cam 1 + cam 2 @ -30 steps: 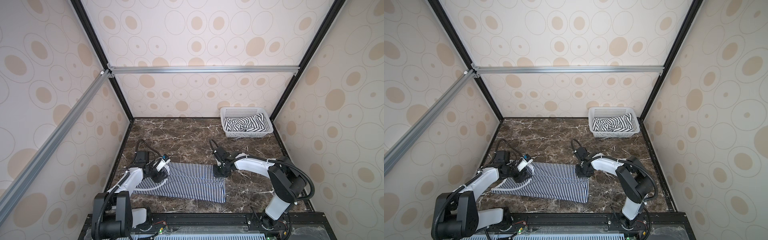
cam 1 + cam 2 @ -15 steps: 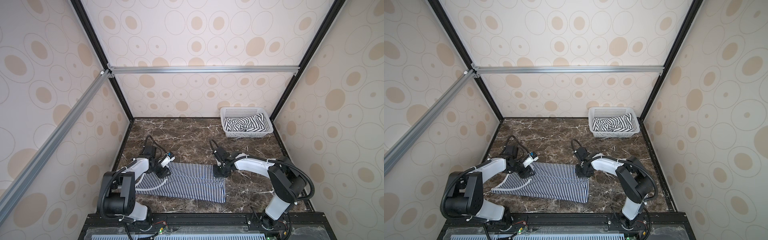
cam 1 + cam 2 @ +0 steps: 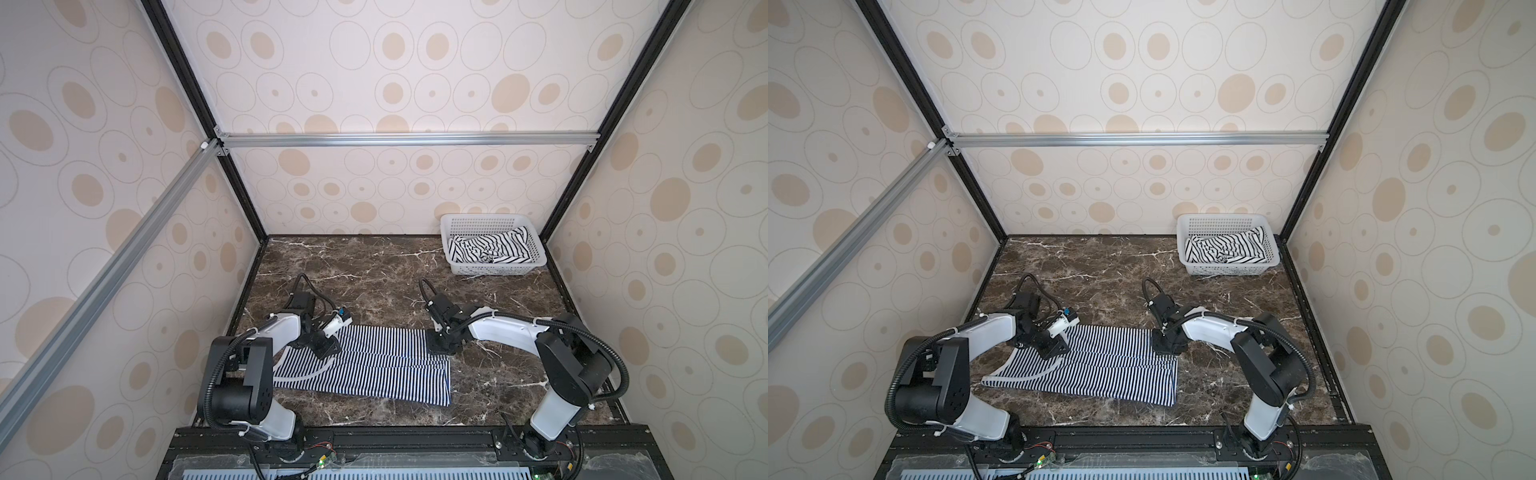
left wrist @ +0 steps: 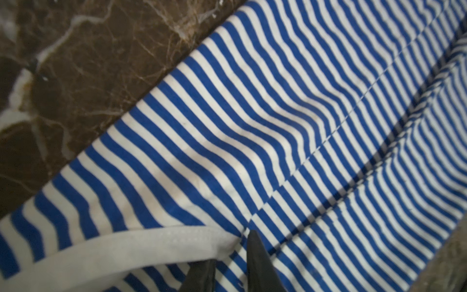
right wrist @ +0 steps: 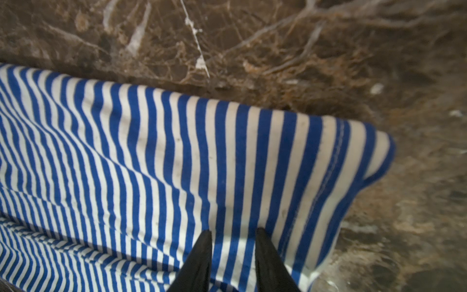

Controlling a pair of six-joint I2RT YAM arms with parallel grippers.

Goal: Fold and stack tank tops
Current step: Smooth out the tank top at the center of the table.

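A tank top (image 3: 374, 365) (image 3: 1108, 365) with dense narrow stripes lies flat across the front of the marble table in both top views. My left gripper (image 3: 326, 351) (image 3: 1052, 349) (image 4: 228, 246) is down on its far left part, jaws closed to a narrow gap on the cloth (image 4: 252, 113) beside the white armhole trim (image 4: 113, 250). At its far right corner my right gripper (image 3: 438, 347) (image 3: 1165, 345) (image 5: 234, 230) is slightly open over the cloth (image 5: 177, 151), and that corner is raised slightly off the table. The wider-striped tank top (image 3: 490, 249) (image 3: 1225, 247) lies crumpled in the basket.
The white perforated basket (image 3: 490, 218) (image 3: 1221, 218) stands in the far right corner against the wall. Patterned walls and black frame posts close in the dark marble table (image 3: 374, 270) on three sides. A black rail with the arm bases runs along the front.
My left arm has swung its elbow toward the back and its jaws have narrowed onto the cloth by the armhole. The right arm and the cloth have stayed put.
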